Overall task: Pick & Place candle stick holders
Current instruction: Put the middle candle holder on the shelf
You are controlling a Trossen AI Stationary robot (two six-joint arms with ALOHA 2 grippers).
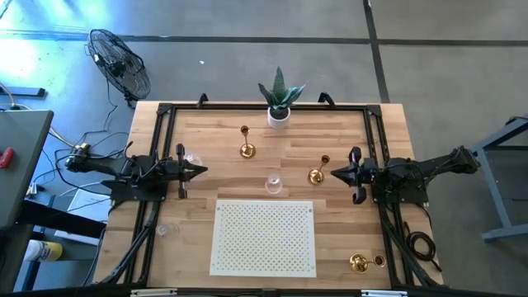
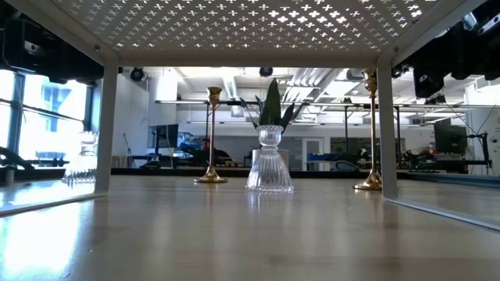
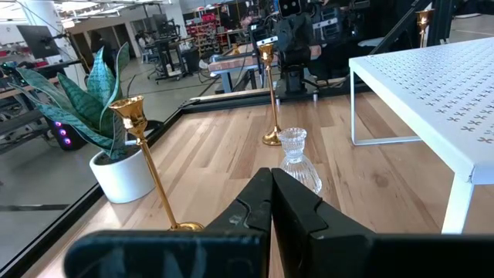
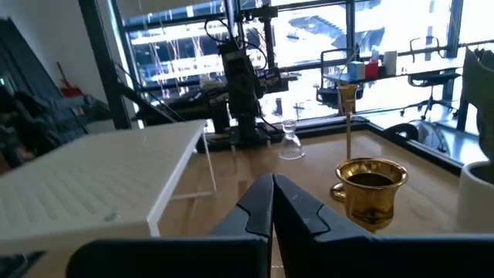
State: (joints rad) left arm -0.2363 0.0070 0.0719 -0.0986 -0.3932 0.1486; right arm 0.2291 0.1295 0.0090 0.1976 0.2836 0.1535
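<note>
Plant (image 1: 280,89) with green pointed leaves stands in a white pot (image 1: 279,116) at the far edge of the table (image 1: 198,206). A white perforated shelf (image 1: 264,238) sits on legs at the near middle.

Two gold holders stand upright, long axis vertical: the far gold holder (image 1: 246,143) just left of the pot, and the right gold holder (image 1: 318,171) right of centre. A third, the near gold holder (image 1: 363,262), also stands upright at the near right corner, long axis vertical. The middle glass holder (image 1: 272,183) stands upright just beyond the shelf. The left glass holder (image 1: 193,160) stands near the left arm, and a faint glass piece (image 1: 162,231) sits at the near left.

The left gripper (image 1: 200,172) is clenched on nothing, tips pointing right, the left glass holder just beside them. The right gripper (image 1: 336,173) is likewise clenched and empty, pointing left, with the right gold holder just beside its tips.
</note>
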